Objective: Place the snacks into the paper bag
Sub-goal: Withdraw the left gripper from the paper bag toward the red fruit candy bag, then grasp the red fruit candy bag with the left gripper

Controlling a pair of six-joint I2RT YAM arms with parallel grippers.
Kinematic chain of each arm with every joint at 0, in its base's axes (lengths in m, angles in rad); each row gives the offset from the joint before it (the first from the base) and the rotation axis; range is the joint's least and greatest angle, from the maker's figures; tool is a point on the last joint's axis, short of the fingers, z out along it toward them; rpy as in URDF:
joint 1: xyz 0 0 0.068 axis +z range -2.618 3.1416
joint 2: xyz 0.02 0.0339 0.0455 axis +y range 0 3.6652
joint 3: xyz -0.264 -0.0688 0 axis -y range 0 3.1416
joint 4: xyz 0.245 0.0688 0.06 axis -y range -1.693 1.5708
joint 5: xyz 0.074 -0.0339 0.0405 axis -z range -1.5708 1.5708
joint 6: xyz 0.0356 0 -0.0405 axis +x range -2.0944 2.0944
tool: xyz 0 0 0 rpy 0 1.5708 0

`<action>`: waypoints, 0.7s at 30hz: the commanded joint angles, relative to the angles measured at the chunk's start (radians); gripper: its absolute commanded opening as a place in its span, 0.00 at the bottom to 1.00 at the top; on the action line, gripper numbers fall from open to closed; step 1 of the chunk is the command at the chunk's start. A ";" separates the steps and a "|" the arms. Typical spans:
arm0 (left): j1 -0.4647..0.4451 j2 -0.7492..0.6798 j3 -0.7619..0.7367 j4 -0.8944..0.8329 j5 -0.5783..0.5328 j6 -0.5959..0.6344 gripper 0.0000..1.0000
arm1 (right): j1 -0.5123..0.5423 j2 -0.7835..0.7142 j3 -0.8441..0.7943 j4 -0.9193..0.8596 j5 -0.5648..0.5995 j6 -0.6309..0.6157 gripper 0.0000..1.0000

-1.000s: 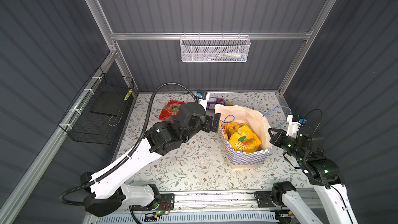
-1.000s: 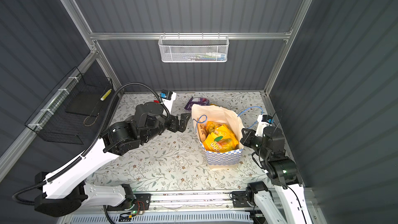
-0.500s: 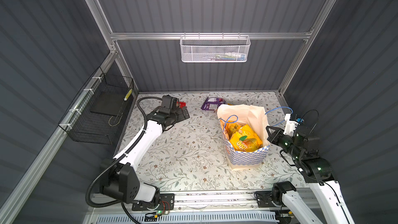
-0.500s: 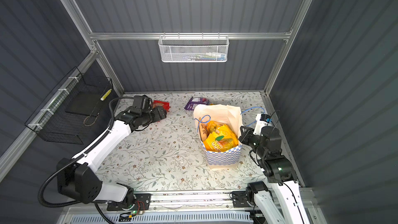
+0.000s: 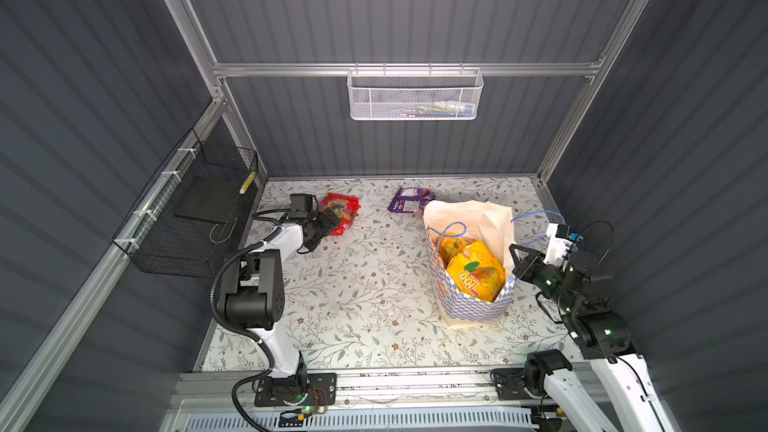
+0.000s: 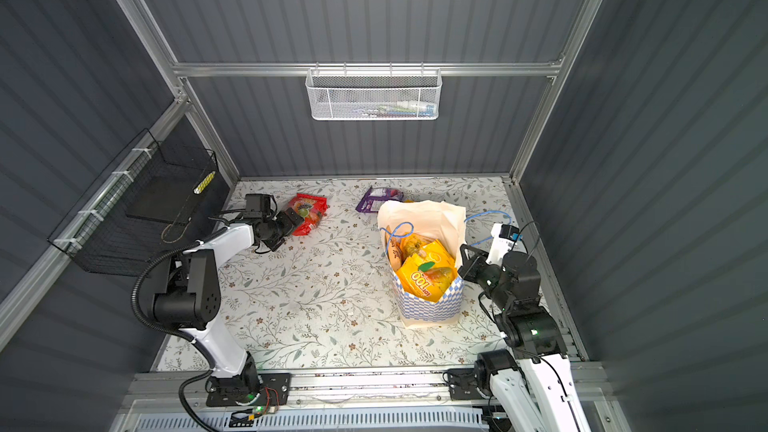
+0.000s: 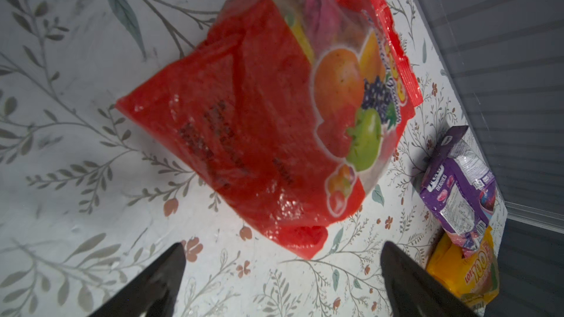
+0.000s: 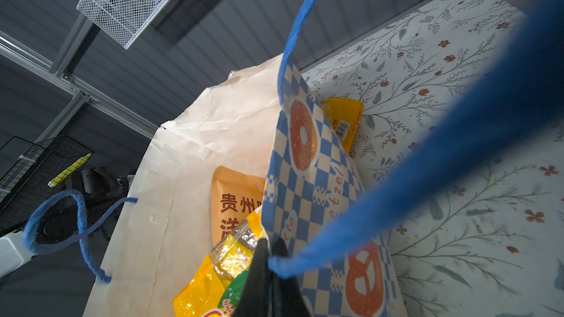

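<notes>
Now the left gripper (image 7: 283, 247) stands with its jaws spread wide and nothing between them, low over the floral tabletop (image 5: 353, 292). Its fingertips (image 7: 180, 251) sit just short of the near corner of the red fruit-candy packet (image 7: 259, 126). In both top views that red packet (image 5: 338, 211) (image 6: 307, 211) lies flat near the back left corner of the table, close to the black wire basket (image 5: 187, 218) on the side wall.

The purple berries packet (image 5: 405, 201) lies near the back edge, just beside the paper bag (image 5: 469, 218). A yellow-orange packet (image 7: 467, 275) is tucked between the bag and the back wall, touching the purple one.

The bag stands upright toward the right edge, mouth open. Inside it are a yellow packet (image 5: 473, 276) and a pale-orange pouch with Chinese characters (image 8: 235, 196).

The right gripper (image 8: 270, 251) is pinched tight on the bag's checkered rim where a blue cord handle (image 8: 293, 35) is rooted.

A broad stretch of tabletop runs between the red packet and the bag.
</notes>
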 commanded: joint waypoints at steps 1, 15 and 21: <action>0.013 0.018 -0.013 0.078 0.034 -0.005 1.00 | -0.002 -0.009 -0.025 -0.002 -0.028 0.004 0.00; 0.019 0.141 -0.021 0.228 0.081 -0.071 1.00 | -0.002 -0.019 -0.031 0.003 -0.063 0.009 0.00; 0.019 0.200 0.018 0.214 0.053 -0.097 1.00 | -0.002 -0.020 -0.031 0.003 -0.060 0.009 0.00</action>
